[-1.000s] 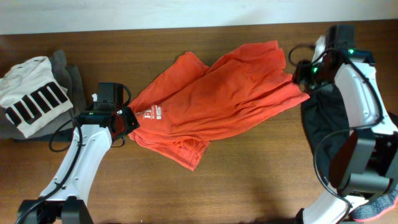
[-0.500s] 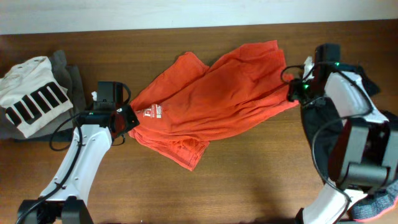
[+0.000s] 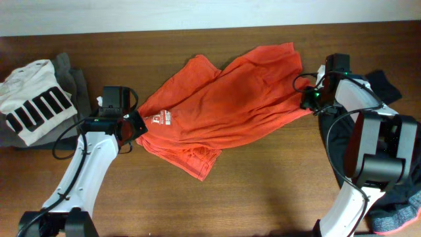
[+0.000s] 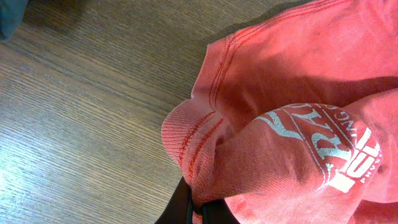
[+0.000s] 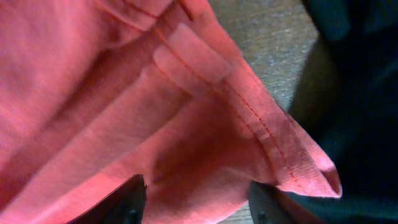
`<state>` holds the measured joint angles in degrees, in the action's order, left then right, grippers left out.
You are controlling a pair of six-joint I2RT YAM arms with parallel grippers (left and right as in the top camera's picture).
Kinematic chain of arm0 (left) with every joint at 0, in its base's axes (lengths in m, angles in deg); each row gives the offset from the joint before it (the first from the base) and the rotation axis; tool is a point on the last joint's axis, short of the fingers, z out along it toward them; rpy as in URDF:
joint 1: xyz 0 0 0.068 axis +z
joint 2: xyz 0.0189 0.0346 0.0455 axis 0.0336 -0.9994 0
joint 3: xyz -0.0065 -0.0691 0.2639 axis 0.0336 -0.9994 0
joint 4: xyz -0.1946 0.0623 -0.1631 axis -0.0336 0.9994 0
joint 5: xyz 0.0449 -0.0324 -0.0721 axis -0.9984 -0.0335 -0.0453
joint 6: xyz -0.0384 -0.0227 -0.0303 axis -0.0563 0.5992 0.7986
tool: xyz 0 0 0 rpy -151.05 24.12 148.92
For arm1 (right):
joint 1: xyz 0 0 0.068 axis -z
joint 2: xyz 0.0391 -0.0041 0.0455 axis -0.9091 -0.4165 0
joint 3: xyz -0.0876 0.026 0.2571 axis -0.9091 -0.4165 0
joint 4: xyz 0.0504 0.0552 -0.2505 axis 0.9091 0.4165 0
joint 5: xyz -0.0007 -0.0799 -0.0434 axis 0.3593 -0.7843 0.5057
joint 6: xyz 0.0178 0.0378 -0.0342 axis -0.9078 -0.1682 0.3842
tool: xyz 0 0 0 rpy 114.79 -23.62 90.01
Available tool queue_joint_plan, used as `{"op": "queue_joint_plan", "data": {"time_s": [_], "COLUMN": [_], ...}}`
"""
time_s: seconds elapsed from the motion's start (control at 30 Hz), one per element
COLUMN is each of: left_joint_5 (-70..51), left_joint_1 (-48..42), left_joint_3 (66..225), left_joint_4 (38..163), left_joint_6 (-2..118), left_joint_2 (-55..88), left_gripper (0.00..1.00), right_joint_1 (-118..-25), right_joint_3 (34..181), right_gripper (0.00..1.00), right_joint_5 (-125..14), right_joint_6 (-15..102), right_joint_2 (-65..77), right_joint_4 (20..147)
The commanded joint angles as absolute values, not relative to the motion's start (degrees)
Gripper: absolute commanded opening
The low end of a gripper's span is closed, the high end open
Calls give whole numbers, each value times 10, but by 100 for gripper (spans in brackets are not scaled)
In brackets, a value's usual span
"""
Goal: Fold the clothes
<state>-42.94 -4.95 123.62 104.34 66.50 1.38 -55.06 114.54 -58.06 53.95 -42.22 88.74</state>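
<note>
An orange T-shirt [image 3: 223, 105] lies crumpled across the middle of the wooden table, with a white printed logo near its left edge. My left gripper [image 3: 135, 126] is shut on the shirt's left hem; in the left wrist view the ribbed hem [image 4: 193, 140] is pinched between the black fingers [image 4: 200, 208]. My right gripper [image 3: 309, 100] is at the shirt's right edge. In the right wrist view its fingers [image 5: 196, 205] are spread wide apart with the orange fabric [image 5: 186, 124] lying between them.
A white garment with black stripes [image 3: 36, 102] lies on a grey garment [image 3: 75, 85] at the far left. Dark clothing [image 3: 342, 125] lies at the right under the right arm, also in the right wrist view [image 5: 354, 93]. A patterned garment [image 3: 401, 220] shows at the bottom right.
My right gripper has moved down and left onto the shirt's right edge. The left arm and shirt's left side have stayed put.
</note>
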Motion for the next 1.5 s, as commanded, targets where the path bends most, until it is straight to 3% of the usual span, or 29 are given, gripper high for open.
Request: {"op": "queue_joint_plan", "data": {"time_s": [0.0,0.03,0.07,0.23,0.43,0.63,0.77,0.83,0.9,1.03,1.13,1.47], "left_joint_5": [-432,-432,-432,-434,-438,-474,-452,-428,-405,-344,-305,-238], "left_joint_1": [-49,-49,-49,-49,-49,-49,-49,-49,-49,-49,-49,-79], "left_joint_3": [1236,1236,1236,1236,1236,1236,1236,1236,1236,1236,1234,1168], "left_joint_4": [1042,1042,1042,1041,1033,976,973,1006,1047,1113,1136,1055], "left_joint_6": [657,657,657,657,657,655,655,655,656,656,656,715], "left_joint_2": [12,12,12,12,12,4,-3,-3,-3,-3,-3,-9], "left_gripper": [0,1,1,1,0,3,65,78,85,86,71,63], "right_joint_1": [-554,-554,-553,-547,-547,-547,-549,-549,-549,-549,-549,-549], "right_joint_3": [1140,1141,1143,1162,1167,1167,1167,1167,1166,1166,1166,1166], "right_gripper": [15,5,4,4,4,4,4,4,4,4,4,4], "right_joint_5": [-582,-582,-583,-590,-696,-785,-783,-782,-776,-771,-771,-760], "right_joint_6": [524,524,525,524,524,475,475,475,475,475,475,475], "right_joint_2": [-454,-450,-447,-404,-326,-307,-307,-307,-307,-307,-307,-307], "right_joint_4": [895,902,911,1006,1151,1192,1189,1189,1187,1180,1179,1179]}}
